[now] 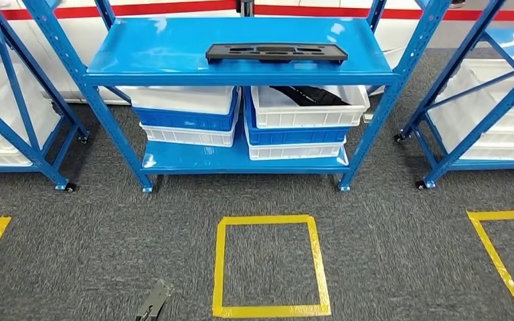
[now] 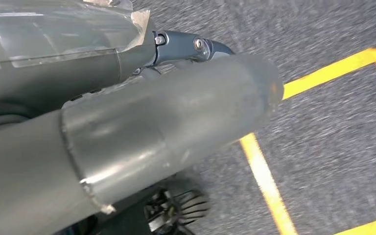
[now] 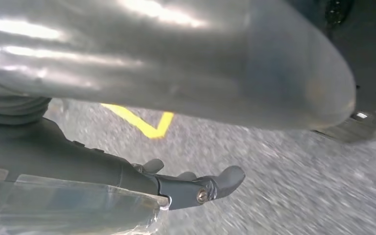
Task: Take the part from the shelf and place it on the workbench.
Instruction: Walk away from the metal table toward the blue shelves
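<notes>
The part [image 1: 276, 52] is a long flat black plastic piece with cut-outs, lying flat on the top board of the blue shelf [image 1: 160, 47], right of its middle. Far below it, over the grey carpet, the dark tip of my left hand [image 1: 154, 301] pokes in at the bottom edge. In the left wrist view my left hand [image 2: 127, 122] hangs above the floor, its dark fingers [image 2: 191, 46] stretched out and holding nothing. My right hand [image 3: 176, 73] also hangs over the carpet, with its fingers [image 3: 200, 188] extended and empty.
Stacked white and blue bins [image 1: 187, 114] fill the lower shelf; the right one [image 1: 308, 107] holds a dark item. A yellow tape square [image 1: 271, 264] marks the carpet before the shelf. More blue racks with white bins stand left [image 1: 13, 114] and right [image 1: 488, 107].
</notes>
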Available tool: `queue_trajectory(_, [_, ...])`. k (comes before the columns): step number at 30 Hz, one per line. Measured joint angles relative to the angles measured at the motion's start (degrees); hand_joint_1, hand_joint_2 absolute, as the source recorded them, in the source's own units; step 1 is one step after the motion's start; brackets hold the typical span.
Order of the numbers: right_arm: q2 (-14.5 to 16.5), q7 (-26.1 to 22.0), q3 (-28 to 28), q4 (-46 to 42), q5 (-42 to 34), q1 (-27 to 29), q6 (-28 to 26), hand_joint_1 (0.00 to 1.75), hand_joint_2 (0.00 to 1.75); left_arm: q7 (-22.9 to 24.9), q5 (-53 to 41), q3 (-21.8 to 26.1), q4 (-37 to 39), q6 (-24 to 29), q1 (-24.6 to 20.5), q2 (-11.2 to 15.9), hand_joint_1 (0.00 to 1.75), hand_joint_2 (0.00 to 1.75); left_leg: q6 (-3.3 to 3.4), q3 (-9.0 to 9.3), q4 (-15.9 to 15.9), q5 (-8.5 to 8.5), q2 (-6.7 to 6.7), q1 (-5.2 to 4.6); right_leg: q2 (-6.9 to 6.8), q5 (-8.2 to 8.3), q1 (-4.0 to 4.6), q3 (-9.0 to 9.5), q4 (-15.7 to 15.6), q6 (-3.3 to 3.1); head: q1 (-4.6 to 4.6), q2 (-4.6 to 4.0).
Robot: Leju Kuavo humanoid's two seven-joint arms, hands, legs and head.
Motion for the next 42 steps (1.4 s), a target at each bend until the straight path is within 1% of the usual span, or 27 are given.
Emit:
queue_trajectory(1, [0.0,0.0,-0.1,0.1,0.1,0.1,0.0,0.00,0.00,0.0,0.0,0.0,0.1,0.0,0.1,0.0,0.00,0.00,-0.21,1.33,0.0,-1.28,-0.03,-0.08,-0.26,3.79,0.04,-0.02,-2.5,0.74,0.02,-0.02])
queue_trajectory(2, [0.0,-0.1,-0.1,0.2,0.3,0.2,0.1,0.00,0.00,0.0,0.0,0.1,0.2,0.1,0.2,0.0,0.00,0.00,-0.49,2.15,-0.1,-2.33,-0.01,-0.18,-0.35,6.99,0.17,0.41,-4.0,0.82,0.03,-0.04])
queue_trajectory(3, [0.0,-0.1,-0.1,0.3,0.4,0.2,0.1,0.00,0.00,0.0,0.0,0.2,0.2,0.1,0.3,0.0,0.00,0.00,-0.78,2.94,-0.3,-3.00,0.02,-0.25,-0.40,8.90,0.26,0.90,-4.5,0.37,-0.06,-0.05])
queue_trajectory(4, [0.0,-0.2,-0.2,0.3,0.6,-0.1,0.2,0.00,0.00,-0.1,0.0,0.4,0.2,0.2,0.2,0.0,0.00,0.00,-1.01,3.33,-0.1,-2.97,0.09,-0.27,-0.31,8.43,0.38,1.40,-4.9,-0.71,-0.15,-0.07])
queue_trajectory(6, [-0.1,-0.3,-0.2,0.2,0.9,-0.3,0.2,0.00,0.00,-0.2,0.0,0.5,0.0,0.5,-0.2,0.0,0.00,0.00,-1.52,1.26,3.5,-0.62,0.44,-0.22,-0.11,7.56,-0.04,3.19,-6.1,-2.23,-0.42,-0.04])
queue_trajectory(8, [-0.2,-0.4,-0.2,0.2,1.1,-0.3,0.1,0.00,0.00,-0.3,0.0,0.6,0.0,0.7,-0.5,-0.1,0.00,0.00,-2.17,-4.23,11.4,2.09,1.00,0.00,-0.02,6.69,-0.43,6.02,-8.2,-3.10,-0.63,-0.03])
queue_trajectory(9, [-0.2,-0.5,-0.2,0.2,1.1,-0.2,0.1,0.00,0.00,-0.3,0.0,0.7,0.0,0.7,-0.3,-0.1,0.00,0.00,-2.56,-7.02,14.7,1.92,1.22,0.21,0.06,6.10,-0.46,7.73,-9.3,-3.38,-0.72,-0.03])
queue_trajectory(11, [-0.2,-0.5,-0.2,0.3,1.1,0.0,0.1,0.00,0.00,-0.3,0.0,0.8,0.1,0.7,0.1,-0.1,0.00,0.00,-3.19,-11.62,17.1,-2.39,1.43,0.71,0.37,4.62,-0.59,11.46,-11.2,-3.44,-0.81,-0.02])
queue_trajectory(12, [-0.2,-0.4,-0.2,0.3,1.1,0.1,0.1,0.00,0.00,-0.3,0.0,0.8,0.1,0.7,0.3,-0.1,0.00,0.00,-3.40,-13.37,16.5,-4.82,1.49,0.92,0.55,3.76,-0.66,13.40,-11.9,-3.35,-0.86,-0.02])
queue_trajectory(13, [-0.2,-0.4,-0.2,0.3,1.1,0.3,0.1,0.00,0.00,-0.3,0.0,0.9,0.1,0.7,0.3,0.0,0.00,0.00,-3.50,-14.75,14.9,-6.14,1.54,1.05,0.65,2.82,-0.72,15.28,-12.4,-3.22,-0.87,-0.02])
queue_trajectory(14, [-0.2,-0.4,-0.2,0.3,1.1,0.4,0.1,0.00,0.00,-0.3,0.0,0.9,0.1,0.8,0.4,0.0,0.00,0.00,-3.48,-15.75,12.4,-5.37,1.57,1.12,0.74,1.80,-0.75,17.03,-12.7,-3.07,-0.87,-0.02])
queue_trajectory(15, [-0.2,-0.5,-0.2,0.3,1.2,0.5,0.1,0.00,0.00,-0.3,-0.1,0.9,0.1,1.1,0.5,0.1,0.00,0.00,-3.26,-16.42,9.1,-1.46,1.53,1.11,0.85,0.71,-0.79,18.42,-12.9,-2.87,-0.91,-0.02])
queue_trajectory(17, [0.0,-0.4,-0.2,0.4,1.3,0.5,0.1,0.00,0.00,0.0,-0.3,0.9,0.3,1.8,0.9,0.3,0.00,0.87,-2.51,-17.11,3.8,9.33,1.14,0.81,1.28,-1.78,-0.48,20.71,-12.7,-2.23,-0.84,-0.03])
queue_trajectory(18, [0.0,-0.4,-0.2,0.5,1.3,0.4,0.1,0.00,0.00,0.3,-0.4,0.9,0.4,2.2,1.0,0.4,0.00,1.31,-2.18,-17.16,2.9,12.97,0.94,0.57,1.48,-2.96,-0.34,21.41,-12.6,-1.82,-0.80,-0.03])
queue_trajectory(19, [0.0,-0.3,-0.2,0.5,1.3,0.1,0.1,0.00,0.00,0.6,-0.5,1.0,0.4,2.5,1.0,0.4,0.00,1.75,-1.89,-17.20,3.1,13.93,0.75,0.31,1.62,-3.95,-0.22,22.13,-12.7,-1.36,-0.75,-0.03])
queue_trajectory(21, [0.0,-0.3,-0.3,0.3,1.3,-0.6,0.0,0.00,0.00,0.9,-0.8,1.0,0.3,2.9,0.3,0.3,0.00,1.75,-1.30,-16.57,3.8,12.56,0.62,0.05,1.43,-5.21,-0.29,23.34,-13.6,-0.51,-0.84,-0.01])
queue_trajectory(23, [0.0,-0.4,-0.5,0.2,1.4,-1.1,-0.2,0.00,0.00,1.0,-1.1,1.0,0.1,3.0,-0.5,0.2,0.00,1.75,-0.44,-15.30,3.0,11.56,0.61,0.10,0.84,-6.79,-0.27,22.24,-10.4,-0.26,-0.78,0.00])
queue_trajectory(24, [0.0,-0.4,-0.6,0.1,1.5,-1.2,-0.2,0.00,0.00,1.0,-1.2,1.0,0.1,3.1,-0.6,0.1,0.00,1.75,-0.13,-14.64,2.5,11.10,0.64,0.16,0.55,-7.97,-0.33,19.86,-6.3,-0.40,-0.71,-0.01])
queue_trajectory(26, [0.0,-0.5,-0.8,0.1,1.6,-1.3,-0.2,0.00,0.00,1.2,-1.3,1.0,0.1,3.1,-0.7,0.1,0.00,1.75,0.24,-13.61,2.2,10.09,0.62,0.09,0.34,-9.73,-0.27,12.98,2.8,-0.43,-0.68,-0.01])
queue_trajectory(27, [0.0,-0.5,-1.0,0.1,1.6,-1.2,-0.2,0.00,0.00,1.2,-1.3,1.0,0.1,3.1,-0.6,0.1,0.00,1.75,0.31,-13.03,2.2,9.53,0.49,0.02,0.33,-9.38,-0.24,10.14,5.2,-0.11,-0.69,-0.01])
queue_trajectory(28, [-0.1,-0.5,-1.1,0.2,1.7,-1.0,-0.2,0.00,0.00,1.3,-1.3,1.0,0.1,3.1,-0.4,0.1,0.00,1.75,0.33,-12.36,2.2,8.99,0.29,-0.05,0.32,-7.72,-0.18,8.26,5.3,0.43,-0.66,0.00])
queue_trajectory(29, [-0.2,-0.5,-1.1,0.2,1.8,-0.8,-0.1,0.00,0.00,1.3,-1.3,1.1,0.1,3.1,-0.2,0.0,0.00,1.75,0.29,-11.64,2.2,8.46,0.07,-0.10,0.31,-5.04,-0.13,7.35,3.2,1.03,-0.64,0.00])
queue_trajectory(31, [-0.3,-0.5,-1.2,0.3,2.0,-0.4,0.0,0.00,0.00,1.5,-1.3,1.3,0.2,3.2,0.0,-0.1,0.00,1.75,0.03,-10.58,2.2,7.58,-0.25,-0.27,0.19,1.21,0.05,6.98,-3.5,1.52,-0.52,-0.01])
queue_trajectory(33, [-0.4,-0.4,-1.4,0.4,2.1,-0.3,0.0,0.00,0.00,1.7,-1.4,1.5,0.3,3.5,0.1,-0.1,0.00,1.75,-0.27,-10.22,2.4,6.99,-0.38,-0.51,0.13,4.28,0.19,7.23,-7.3,0.61,-0.47,-0.01])
queue_trajectory(35, [-0.3,-0.4,-1.5,0.4,2.2,-0.5,0.0,0.00,0.00,1.9,-1.5,1.8,0.4,3.6,0.1,-0.1,0.00,1.75,-0.13,-10.08,2.3,6.74,-0.39,-0.58,0.20,4.54,0.11,7.60,-7.8,-0.23,-0.57,0.00])
queue_trajectory(41, [-0.4,-0.4,-1.6,0.4,2.4,-0.8,-0.1,0.00,0.00,1.9,-1.6,2.0,0.4,3.7,0.0,0.0,0.00,1.75,-0.28,-9.20,1.9,6.48,-0.13,-0.51,0.37,4.22,0.11,8.21,-7.9,-0.92,-0.67,0.00])
queue_trajectory(42, [-0.3,-0.4,-1.7,0.4,2.4,-0.8,-0.1,0.00,0.44,1.9,-1.6,2.1,0.4,3.7,0.0,0.0,0.00,1.75,-0.35,-9.08,1.8,6.43,-0.13,-0.51,0.37,4.15,0.11,8.25,-7.9,-1.02,-0.67,0.00])
